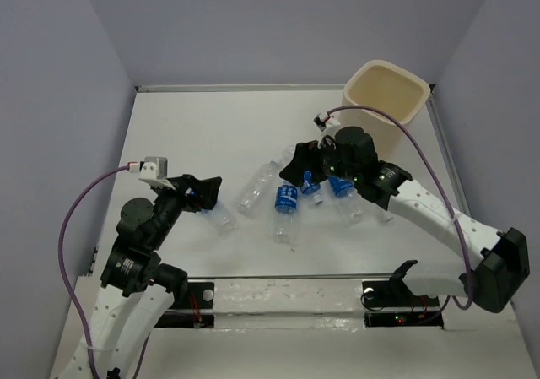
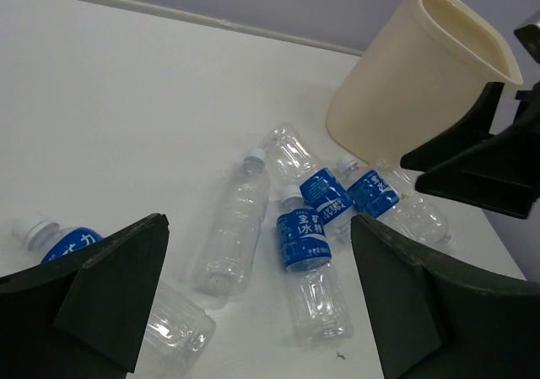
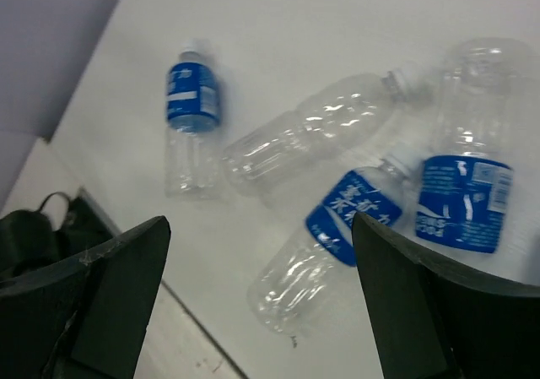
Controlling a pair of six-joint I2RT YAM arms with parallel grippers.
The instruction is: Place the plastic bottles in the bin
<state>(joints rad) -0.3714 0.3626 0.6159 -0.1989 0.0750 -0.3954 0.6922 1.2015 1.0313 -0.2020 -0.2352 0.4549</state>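
Five plastic bottles (image 1: 287, 219) lie on their sides on the white worktop (image 1: 194, 126), all outside the bin (image 1: 384, 92), which stands upright at the far right corner. Four sit in a loose cluster approx mid-worktop: one clear bottle (image 1: 256, 191) w/o label, then three w/ blue labels, some touching each other. Fifth bottle (image 1: 224, 220) lies apart to the left, blue label at its cap end. Left pincer (image 1: 205, 192) hangs over that cap end, fingers (image 2: 110, 303) spread wide, nothing gripped. Right pincer (image 1: 297, 166) is above the cluster's far side, btwn the bottles & the bin, likewise spread wide & gripping nothing; its wrist view shows four bottles on the worktop below. Neither pincer touches a bottle.
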